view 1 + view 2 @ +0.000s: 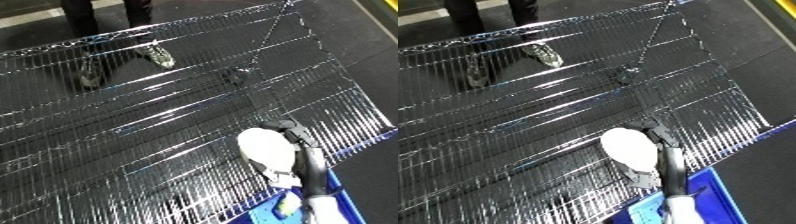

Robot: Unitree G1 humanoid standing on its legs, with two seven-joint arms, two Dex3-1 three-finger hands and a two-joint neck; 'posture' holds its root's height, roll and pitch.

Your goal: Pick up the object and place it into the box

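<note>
Surface: a wire rack [160, 125] fills most of the view, its shiny bars running from about 8 o'clock up to 2 o'clock, with dark floor showing through.

Right hand: the black hand [298, 137] comes in from 5 o'clock on a white and silver forearm. Its fingers curl round a pale, rounded object [266, 150].

Object: white, smooth and egg-like, held at the lower right of the rack, just at the 10 o'clock side of the hand. I cannot tell whether it is clear of the wires or resting on them.

Bin: a blue bin [713, 192] sits at 5 o'clock, partly beyond the rack's near edge and under the forearm. Only its corner shows.

Left hand: nowhere in either view.

Step in hand: to my eye the pick is made and the carry to the bin is under way.

Next move: I would judge it calls for drawing the object back toward 5 o'clock, over the blue rim, and only then opening the fingers.
</note>
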